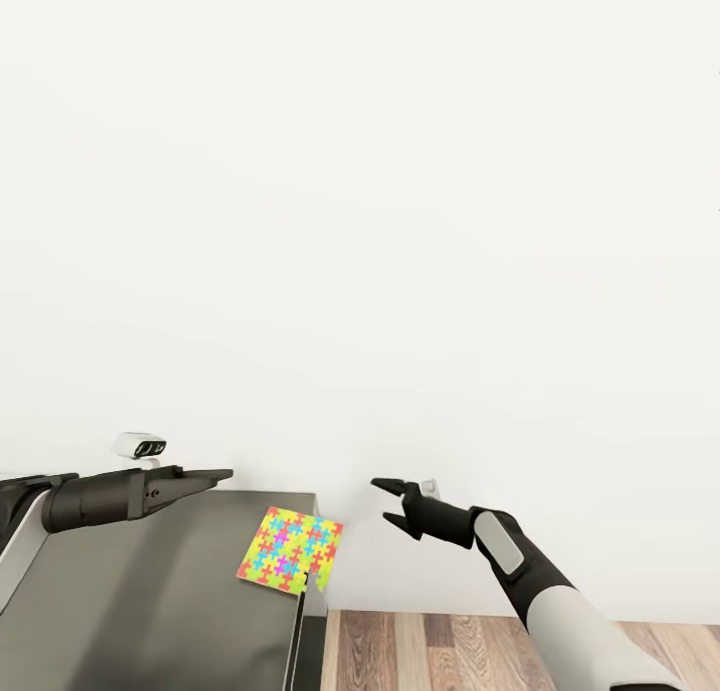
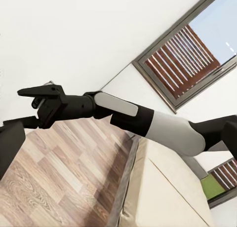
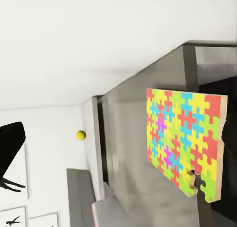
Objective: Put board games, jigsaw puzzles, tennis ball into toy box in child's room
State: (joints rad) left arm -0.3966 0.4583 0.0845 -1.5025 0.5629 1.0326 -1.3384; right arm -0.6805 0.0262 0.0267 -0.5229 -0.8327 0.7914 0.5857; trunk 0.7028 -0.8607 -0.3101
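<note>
The grey box (image 1: 150, 611) lies under the left pincer (image 1: 218, 474) and runs from there toward the right pincer (image 1: 385, 504). It holds one thing that can be seen: a single jigsaw (image 1: 290, 549), bright with red, yellow, green, blue and pink pieces. The jigsaw sits tilted at the box's wall on the side nearer the right pincer, below and ahead of the left pincer's tip. One corner reaches past that wall. Whether it rests on the box floor or leans on the rim cannot be told.

The left pincer points sideways over the box toward the right pincer. From these angles it cannot be told whether its fingers are apart or together.

The right pincer hangs beyond the box wall, over the wood floor (image 1: 430, 651), with its fingers spread and nothing between them. The jigsaw is just beside it, apart from it.

The right wrist view faces the jigsaw (image 3: 185, 138) and the box (image 3: 123, 153). One yellow ball (image 3: 80, 134) shows far beyond them, near black silhouette pictures (image 3: 15, 217).

Behind the right pincer (image 2: 29, 107), the left wrist view shows a bed (image 2: 163, 187) and a dark-framed window (image 2: 192, 54).

A blank white wall (image 1: 400, 221) stands ahead of both pincers.
</note>
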